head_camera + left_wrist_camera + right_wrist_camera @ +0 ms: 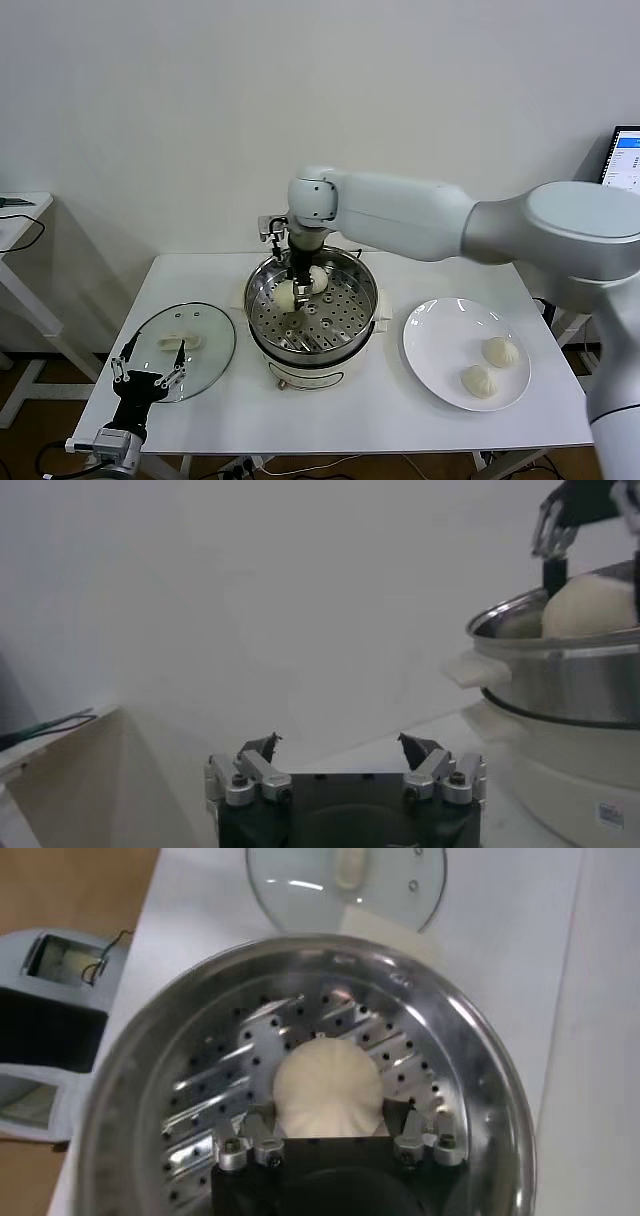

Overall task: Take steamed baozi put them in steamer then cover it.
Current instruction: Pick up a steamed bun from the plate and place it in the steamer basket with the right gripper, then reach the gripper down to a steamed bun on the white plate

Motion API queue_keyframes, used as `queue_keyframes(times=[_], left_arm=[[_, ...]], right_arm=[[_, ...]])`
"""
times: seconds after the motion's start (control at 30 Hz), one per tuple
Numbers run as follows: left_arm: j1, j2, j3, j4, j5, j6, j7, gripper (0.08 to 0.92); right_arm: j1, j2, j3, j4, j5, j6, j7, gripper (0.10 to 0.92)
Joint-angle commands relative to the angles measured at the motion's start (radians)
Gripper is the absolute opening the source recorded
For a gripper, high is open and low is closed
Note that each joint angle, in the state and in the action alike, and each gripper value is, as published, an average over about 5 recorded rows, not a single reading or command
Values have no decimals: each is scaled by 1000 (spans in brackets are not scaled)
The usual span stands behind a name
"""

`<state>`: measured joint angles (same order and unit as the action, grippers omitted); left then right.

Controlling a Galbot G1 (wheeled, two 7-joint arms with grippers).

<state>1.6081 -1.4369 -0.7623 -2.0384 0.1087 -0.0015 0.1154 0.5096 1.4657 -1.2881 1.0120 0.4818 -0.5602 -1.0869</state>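
Observation:
The steamer (365,300), a shiny steel pot with a perforated tray, stands mid-table on its cream base. One baozi lies on its tray (285,293) (318,278). My right gripper (293,297) reaches down inside the pot. In the right wrist view the right gripper (332,1116) is closed on another baozi, and its fingers hold it above the tray. Two more baozi (499,351) (478,380) lie on the white plate (440,340) to the right. My left gripper (150,375) is open and empty at the table's front left.
The glass lid (190,345) with a white handle lies flat left of the steamer, just beyond my left gripper (338,742). It also shows in the right wrist view (345,888). A side table stands at the far left and a monitor at the far right.

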Motion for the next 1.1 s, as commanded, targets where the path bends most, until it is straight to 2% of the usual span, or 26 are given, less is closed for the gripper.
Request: queue_keyframes(times=[0.03,0.17,0.4,0.63,0.77,0.93,1.1], left_arm=[[-1,0,1,2,0,1,1,823],[0,1,-2,4,0,1,1,823],[2,-2,3,5,0,1,-1,823],[5,-3,14,-7,4,3,-4,823],[6,-4,19,-1,10,2,-4,823],[11,-9,27,-5,19,0,-5,823],[16,-11,36,-18,23,0,-7,823]], right_arm=[[-79,113,38,-157,-50,8,-8,701],[-76,110,35,-142,-45,6,-9,711],[4,-4,-1,10,7,-12,-10,816],[207,-311,-37,286,85,-17,-26,823],[284,-517,-66,416,82,-3,-53,823],[287,-760,-97,537,-10,32,-98,823],[127,-953,-11,583,-161,74,-137,823]])
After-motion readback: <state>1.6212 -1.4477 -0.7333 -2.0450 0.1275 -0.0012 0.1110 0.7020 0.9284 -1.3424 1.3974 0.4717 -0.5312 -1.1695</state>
